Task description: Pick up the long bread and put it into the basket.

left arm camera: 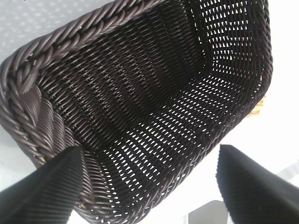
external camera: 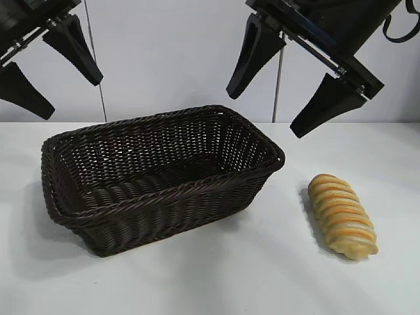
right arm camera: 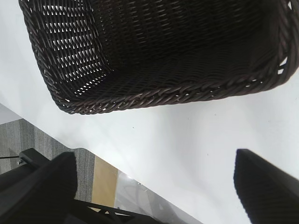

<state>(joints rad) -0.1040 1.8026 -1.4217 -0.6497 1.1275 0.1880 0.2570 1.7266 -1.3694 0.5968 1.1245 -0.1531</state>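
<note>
One long bread (external camera: pixel 342 216) lay on the white counter (external camera: pixel 262 275), to the right of the basket in the exterior view and clear of it, not touching. Its long axis ran from the far end, nearer the basket's right corner, toward the near right; the near end pointed at the camera side and slightly rightward. Crosswise ridges, pale and orange-brown, ran across the loaf. It lay flat.

One basket (external camera: pixel 157 216), dark brown wicker, braided rim, flared walls. Long axis ran roughly left to right, skewed so the right end sat farther back. Inside showed only weave. In the left wrist view a thin sliver of tan showed past the basket's (left arm camera: pixel 93 42) far wall; too small to say more.

Two arms, both raised well above the counter.

Left claw (external camera: pixel 49 69) hung above the basket's left end, angled downward and inward. Fingers stood wide apart, nothing between them. In its own wrist view the claw (left arm camera: pixel 149 186) looked down into the basket interior, dark fingers (left arm camera: pixel 46 191) at either side.

Right claw (external camera: pixel 283 82) hung above the gap between basket and bread, behind both, angled downward and inward. Fingers wide apart, holding nothing. Its wrist view showed the claw (right arm camera: pixel 154 186) over bare counter (right arm camera: pixel 187 140) with the basket's rim (right arm camera: pixel 177 91) beyond, and the counter's edge with floor below.
</note>
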